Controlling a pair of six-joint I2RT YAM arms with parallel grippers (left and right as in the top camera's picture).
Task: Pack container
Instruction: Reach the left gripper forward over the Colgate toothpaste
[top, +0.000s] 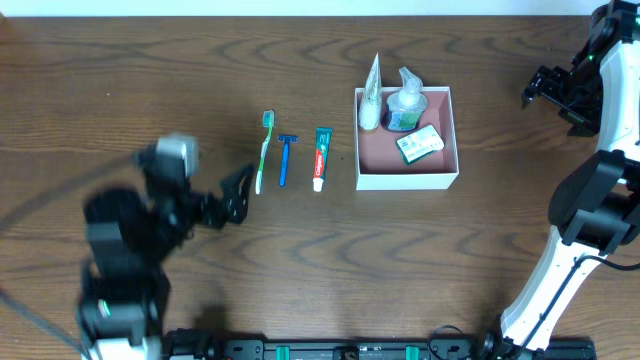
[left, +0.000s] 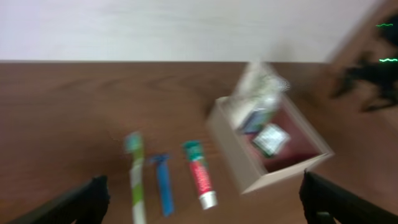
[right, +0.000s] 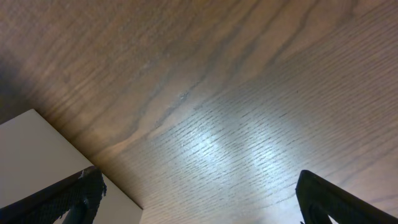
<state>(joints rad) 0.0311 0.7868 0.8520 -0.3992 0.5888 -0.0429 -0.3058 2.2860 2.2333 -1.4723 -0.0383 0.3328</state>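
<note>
Left gripper (top: 243, 186) gapes beside toothbrush (top: 264, 152), razor (top: 286, 158), toothpaste (top: 321, 158), left of container (top: 408, 181).

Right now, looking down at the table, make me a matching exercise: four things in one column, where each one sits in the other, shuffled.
1 toothbrush
2 razor
3 toothpaste
4 bottle

A middle of the row
B inside the box
C row end farthest from the box
D row end nearest the box

Pairs: 1-C, 2-A, 3-D, 4-B
</note>
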